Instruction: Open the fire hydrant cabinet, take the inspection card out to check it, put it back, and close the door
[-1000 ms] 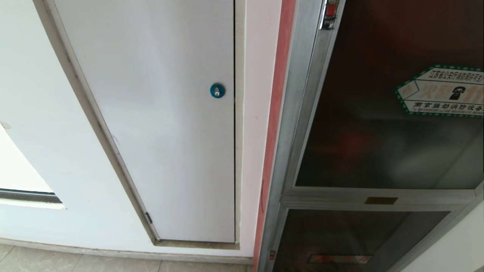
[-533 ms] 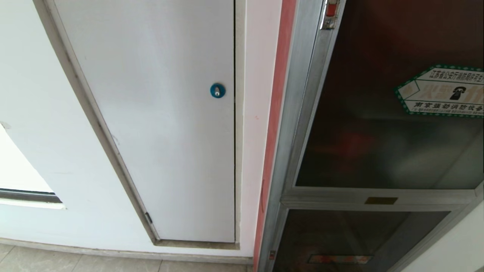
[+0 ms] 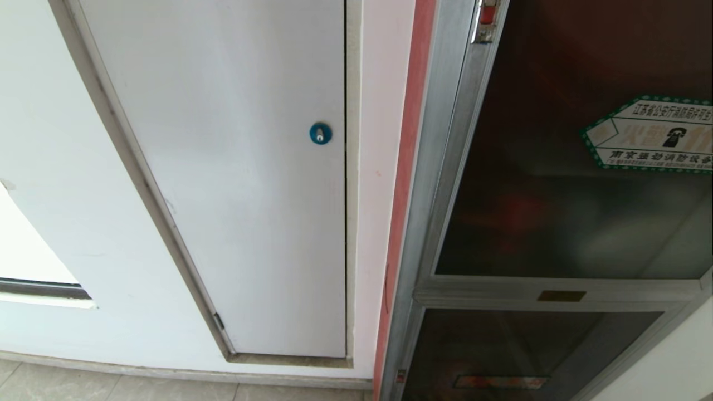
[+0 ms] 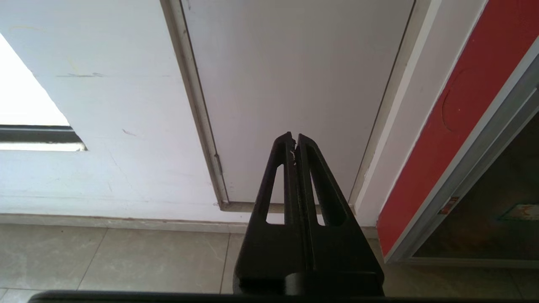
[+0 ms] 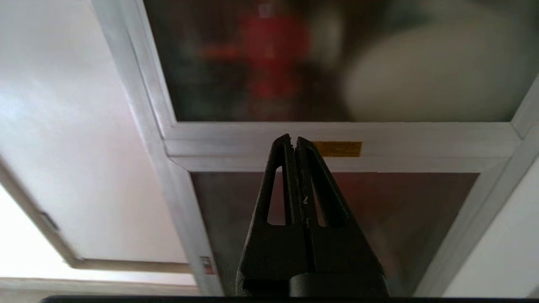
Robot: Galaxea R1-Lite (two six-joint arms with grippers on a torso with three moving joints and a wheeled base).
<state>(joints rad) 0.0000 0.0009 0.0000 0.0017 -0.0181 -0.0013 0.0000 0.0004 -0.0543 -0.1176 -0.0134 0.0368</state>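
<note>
The fire hydrant cabinet is on the right with the door shut; its green-bordered hexagonal sticker has Chinese text and a phone icon, and blurred red and white shapes show behind the glass. Inspection card not visible. Left gripper closed and empty before the white panel door with the blue lock; right gripper closed and empty, pointing at the cabinet frame near a small yellow label.

White wall with plain white panel door, blue round lock. Bright opening low on the left. Beige floor tiles beneath, daylight-lit.
</note>
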